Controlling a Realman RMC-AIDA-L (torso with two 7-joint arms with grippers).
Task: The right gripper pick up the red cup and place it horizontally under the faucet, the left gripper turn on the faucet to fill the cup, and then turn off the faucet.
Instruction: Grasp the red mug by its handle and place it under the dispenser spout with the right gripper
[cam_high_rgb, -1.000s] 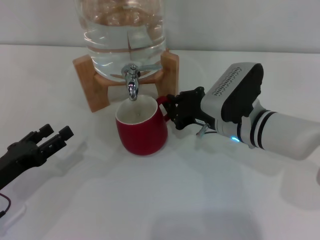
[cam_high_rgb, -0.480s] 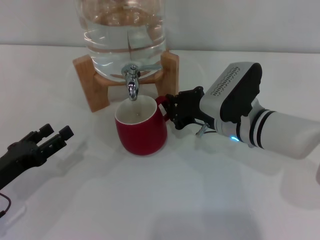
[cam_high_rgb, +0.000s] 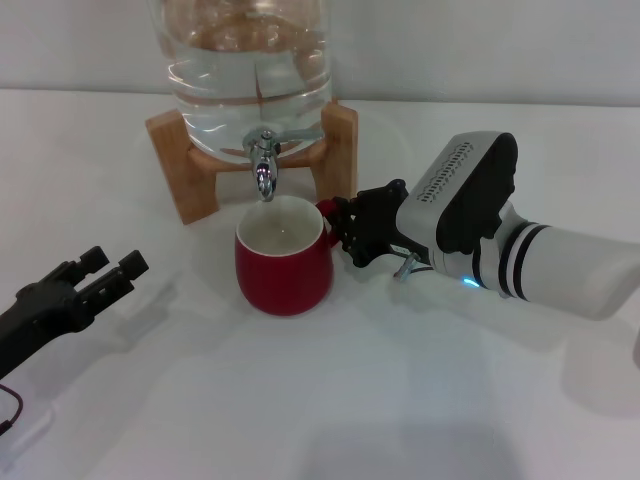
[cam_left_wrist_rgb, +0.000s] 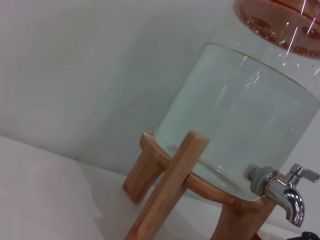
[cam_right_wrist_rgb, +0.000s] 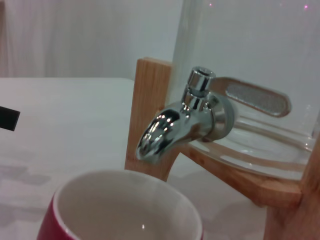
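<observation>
Red cup (cam_high_rgb: 284, 262) stood upright on the table (cam_high_rgb: 330, 400) near its far edge, right under the faucet (cam_high_rgb: 263, 163) spout; right gripper (cam_high_rgb: 345, 232) clamped its handle. Left gripper (cam_high_rgb: 105, 270) hovered near the table's left edge, fingers widely parted, holding nothing

— Any writing to read anywhere?
— None that I can make out; the water jar (cam_high_rgb: 250, 60), its wooden stand (cam_high_rgb: 180, 160) and the red cup (cam_high_rgb: 284, 262) seem unmarked.
</observation>
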